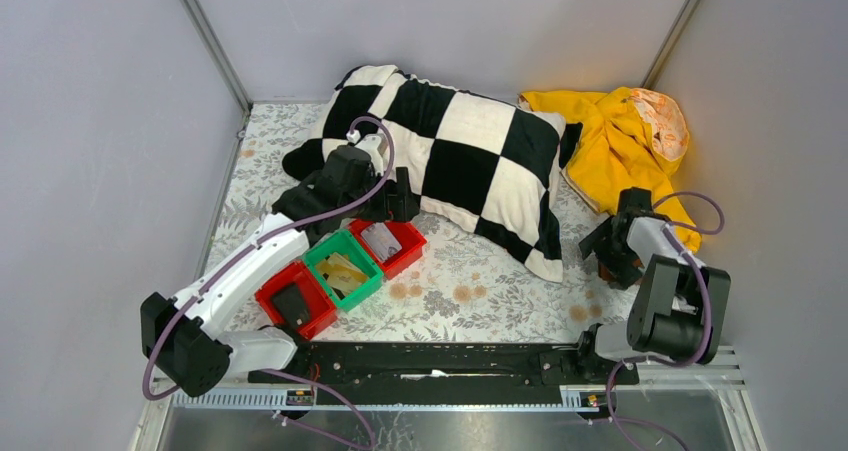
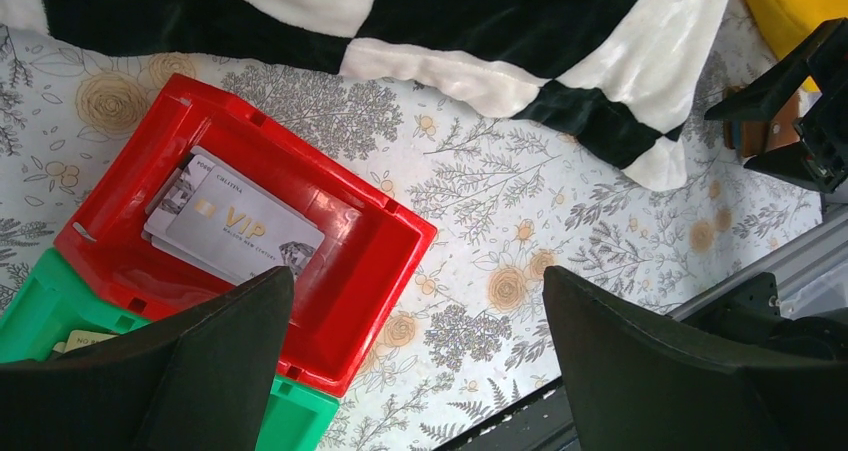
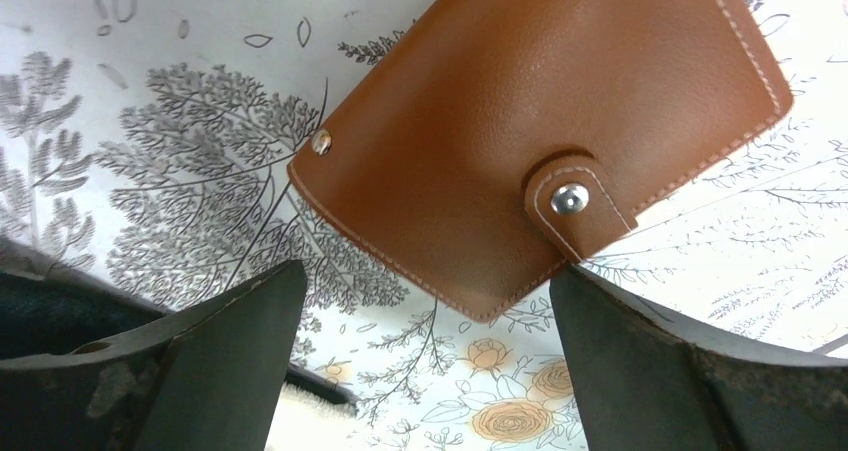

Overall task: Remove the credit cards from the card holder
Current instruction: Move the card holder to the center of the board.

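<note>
On the table (image 1: pixel 480 296), at left, three bins sit in a row: near red bin (image 1: pixel 262 297), green bin (image 1: pixel 322 250), far red bin (image 1: pixel 412 237) with cards (image 2: pixel 235 233). Left jaws gape wide above it. Next come one checked pillow (image 1: pixel 460 161) and one yellow cloth (image 1: pixel 610 141). Rightmost, one closed card holder (image 3: pixel 540 141) lies flat below the wide right jaws.

light: bright, even | shadows: soft | glare: mild sheen on card holder (image 3: pixel 560 101) | focus: sharp

Three bins (image 1: pixel 325 246) in a row at left on the surface (image 1: pixel 480 281), cards (image 2: pixel 235 226) in the rearmost, pillow (image 1: pixel 460 156) behind, garment (image 1: pixel 615 141) back right — card holder (image 3: pixel 540 131) at right
</note>
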Tool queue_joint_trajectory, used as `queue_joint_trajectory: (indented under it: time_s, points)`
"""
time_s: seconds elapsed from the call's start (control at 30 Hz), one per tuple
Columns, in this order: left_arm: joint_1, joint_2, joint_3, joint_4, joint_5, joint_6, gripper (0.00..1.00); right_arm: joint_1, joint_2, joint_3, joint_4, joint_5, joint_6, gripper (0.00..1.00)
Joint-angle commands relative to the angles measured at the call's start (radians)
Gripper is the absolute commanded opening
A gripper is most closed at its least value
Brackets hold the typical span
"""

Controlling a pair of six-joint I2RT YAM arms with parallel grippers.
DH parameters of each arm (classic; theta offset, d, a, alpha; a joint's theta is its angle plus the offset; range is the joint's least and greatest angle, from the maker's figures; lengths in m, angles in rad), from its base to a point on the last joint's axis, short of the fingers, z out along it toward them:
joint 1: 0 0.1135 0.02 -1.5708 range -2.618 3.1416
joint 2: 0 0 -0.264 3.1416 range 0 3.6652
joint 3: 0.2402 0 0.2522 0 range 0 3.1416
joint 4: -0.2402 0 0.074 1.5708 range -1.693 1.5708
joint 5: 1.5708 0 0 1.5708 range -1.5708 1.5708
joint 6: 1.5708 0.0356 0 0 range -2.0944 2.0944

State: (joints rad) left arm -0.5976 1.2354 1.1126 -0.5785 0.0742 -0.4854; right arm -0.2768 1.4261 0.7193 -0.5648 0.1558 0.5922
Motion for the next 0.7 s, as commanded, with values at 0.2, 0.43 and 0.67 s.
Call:
queue_joint_trajectory:
  time_s: [0.2, 0.43, 0.67]
  points:
    - [-0.004, -0.054, 0.006, 0.047, 0.019, 0.049, 0.99, -0.036, -0.191, 0.049, -0.09, 0.231, 0.115, 1.0]
    - [-0.004, -0.047, 0.002, 0.053, 0.027, 0.087, 0.99, -0.146, -0.017, 0.122, -0.14, 0.142, 0.265, 1.0]
    - [-0.004, -0.046, -0.041, 0.069, 0.013, 0.1, 0.99, -0.147, 0.021, 0.151, -0.126, 0.154, 0.376, 1.0]
